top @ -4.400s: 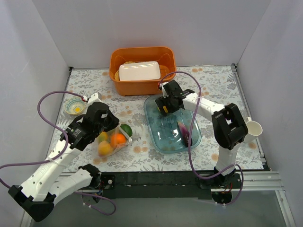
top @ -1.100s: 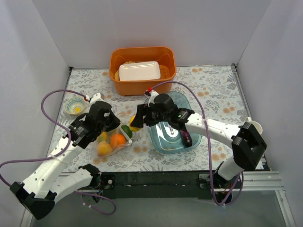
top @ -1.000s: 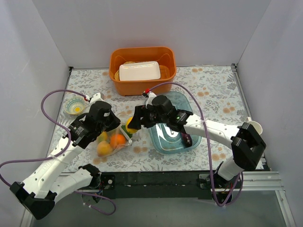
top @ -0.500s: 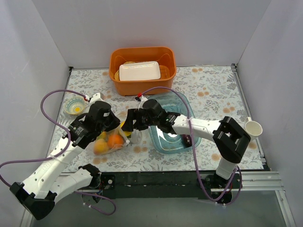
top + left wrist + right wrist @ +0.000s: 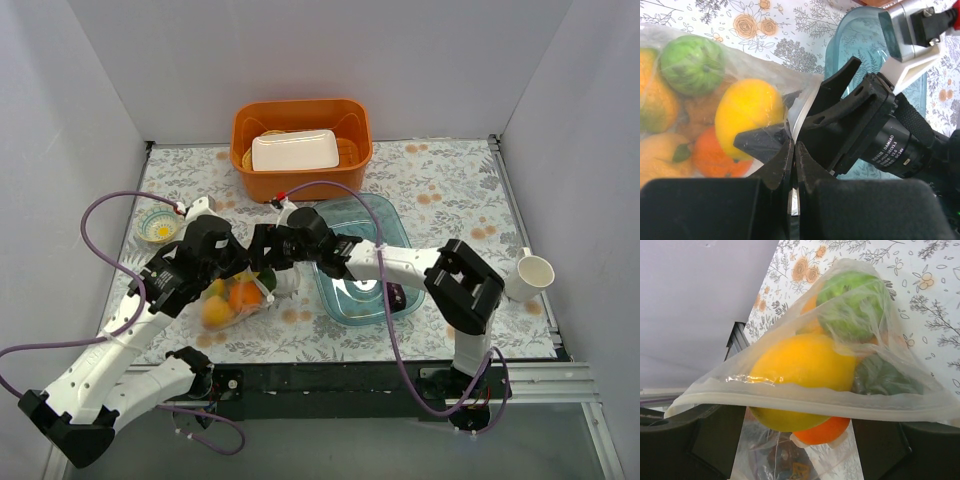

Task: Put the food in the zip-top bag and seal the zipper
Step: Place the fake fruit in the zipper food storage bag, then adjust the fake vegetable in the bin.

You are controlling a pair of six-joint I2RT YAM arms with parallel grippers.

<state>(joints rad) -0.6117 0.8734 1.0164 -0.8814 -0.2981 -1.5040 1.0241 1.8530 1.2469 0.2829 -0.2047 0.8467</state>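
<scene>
The zip-top bag (image 5: 228, 303) lies left of centre holding several fruits: a green one (image 5: 692, 62), a yellow one (image 5: 747, 115) and an orange one (image 5: 715, 155). My left gripper (image 5: 247, 254) is shut on the bag's whitish zipper strip (image 5: 797, 117) and holds the mouth up. My right gripper (image 5: 258, 262) is at the mouth, its jaws wide apart. The yellow fruit (image 5: 800, 370) sits just beyond its fingertips, half behind the zipper strip (image 5: 815, 400), with green (image 5: 850, 295) and orange (image 5: 822, 430) fruit around it. The purple eggplant (image 5: 393, 296) lies in the blue tray (image 5: 400, 225).
An orange bin (image 5: 300, 125) with a white tray (image 5: 293, 150) stands at the back. A small bowl (image 5: 158, 227) sits at the left and a white cup (image 5: 533, 270) at the right edge. My right arm stretches across the blue tray.
My right gripper went from the blue tray leftward with the yellow fruit to the bag's mouth and now stands open there. My left gripper has kept its hold on the bag.
</scene>
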